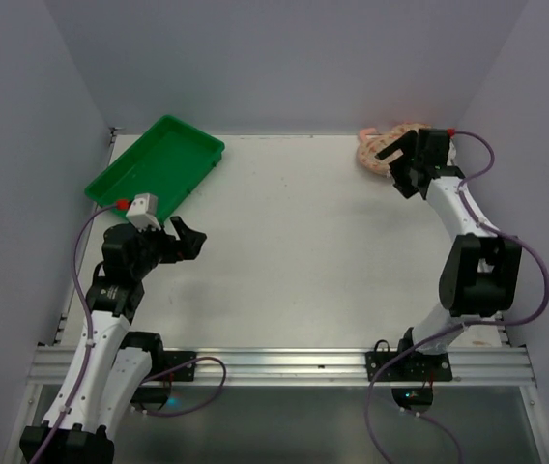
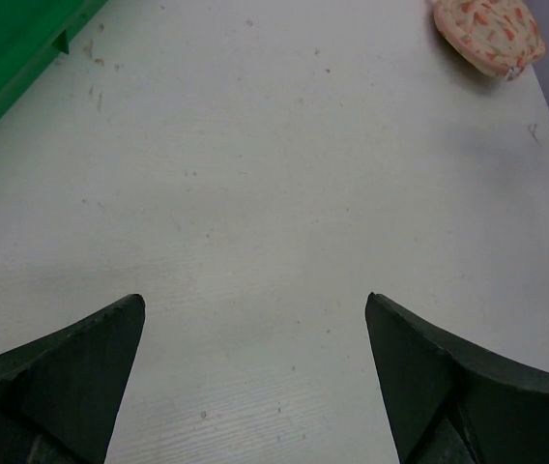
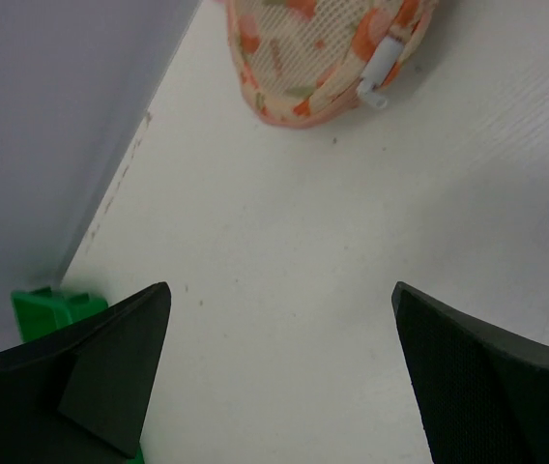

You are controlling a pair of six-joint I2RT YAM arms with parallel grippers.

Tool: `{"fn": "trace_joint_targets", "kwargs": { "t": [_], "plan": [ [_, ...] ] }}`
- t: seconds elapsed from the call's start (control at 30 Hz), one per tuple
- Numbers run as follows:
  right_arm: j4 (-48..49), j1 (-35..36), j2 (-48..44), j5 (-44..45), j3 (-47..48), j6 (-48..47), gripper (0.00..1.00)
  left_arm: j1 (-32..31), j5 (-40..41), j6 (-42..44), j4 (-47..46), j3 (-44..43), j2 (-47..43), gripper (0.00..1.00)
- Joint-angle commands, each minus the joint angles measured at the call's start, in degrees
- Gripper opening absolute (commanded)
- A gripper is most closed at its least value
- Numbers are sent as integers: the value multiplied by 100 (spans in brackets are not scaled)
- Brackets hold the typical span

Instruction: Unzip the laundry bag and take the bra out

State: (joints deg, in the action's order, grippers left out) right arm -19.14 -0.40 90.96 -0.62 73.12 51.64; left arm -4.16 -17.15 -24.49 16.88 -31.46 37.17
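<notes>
Laundry bag (image 1: 375,148): lying at the far right corner of the table (image 1: 303,232); soft cream mesh, orange-and-green print, rounded lobes. White zipper pull (image 3: 379,73): showing in both wrist views. Right gripper (image 1: 402,166): hovering just beside the bag, jaws standing wide apart, empty. Left gripper (image 1: 189,240): jaws gaping, empty, near the glossy green plastic tray (image 1: 158,162).

Green plastic tray (image 1: 158,166) at the white table's (image 1: 294,251) far left corner, set askew.
</notes>
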Motion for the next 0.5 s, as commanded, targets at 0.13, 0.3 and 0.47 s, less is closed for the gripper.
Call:
{"fn": "trace_joint_targets", "kwargs": {
  "t": [0.13,0.3,0.47],
  "plan": [
    [612,-601,1573,203,852,1199,99,-23,-175,14,-291,-44,53,100],
    [946,-830,2591,63,1423,1209,99,-23,-105,94,-177,-97,194,100],
    [1456,-979,3357,-552,2073,1269,98,-23,-78,111,-194,-106,308,100]
  ]
}}
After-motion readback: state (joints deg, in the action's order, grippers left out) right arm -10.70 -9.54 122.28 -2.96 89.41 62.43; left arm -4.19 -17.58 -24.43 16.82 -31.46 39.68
